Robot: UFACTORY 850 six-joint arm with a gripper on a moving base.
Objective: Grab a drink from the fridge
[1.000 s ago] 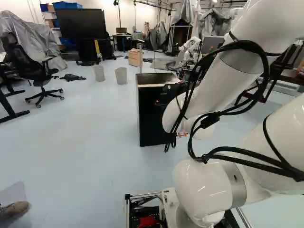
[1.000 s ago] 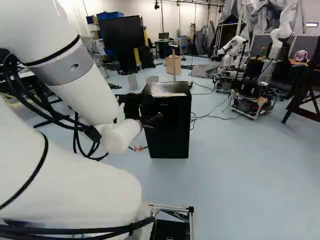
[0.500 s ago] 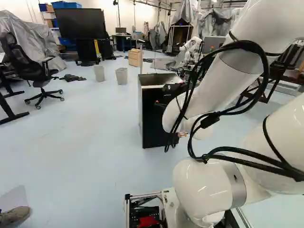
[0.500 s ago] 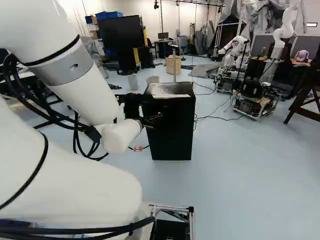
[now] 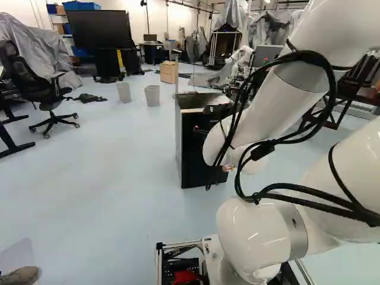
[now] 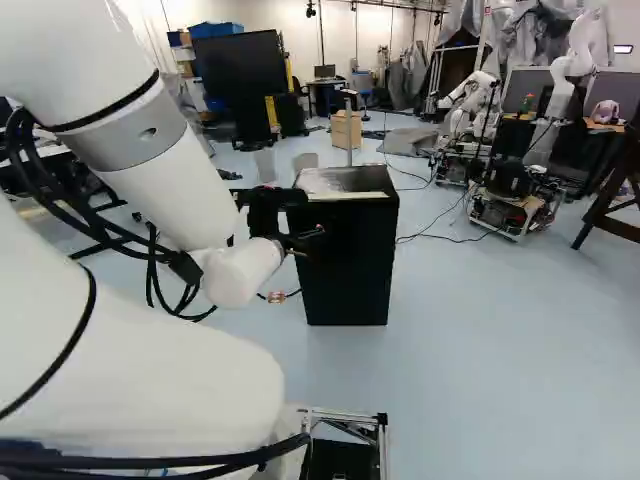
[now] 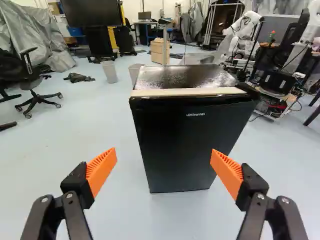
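Wrist view: The hand (image 7: 163,156) is spread wide; its ribbed orange pads (image 7: 101,169) stand apart with nothing gripped. The small black box-shaped fridge (image 7: 185,135) stands upright on the pale blue floor (image 7: 160,220) at twelve o'clock, ahead of the hand. Its smooth front door (image 7: 192,117) is closed; a pale strip (image 7: 187,92) runs along the top front edge. The drink is not visible and is presumably behind the door.

Left base view: The fridge stands at eleven o'clock from the foot joint (image 5: 252,240). The thick white arm (image 5: 279,89) covers part of it.

Right base view: The fridge stands at one o'clock from the foot joint. The hand overlaps its front at the upper part; whether they touch cannot be told from this angle.

Progress: early stage, judged as the approach. No part of the retrieval is complete. Remaining: align with a door edge, open the door, locate the drink, grip it and withdraw it. Caution: squared to the door's middle, the fingers may find no edge to pull.
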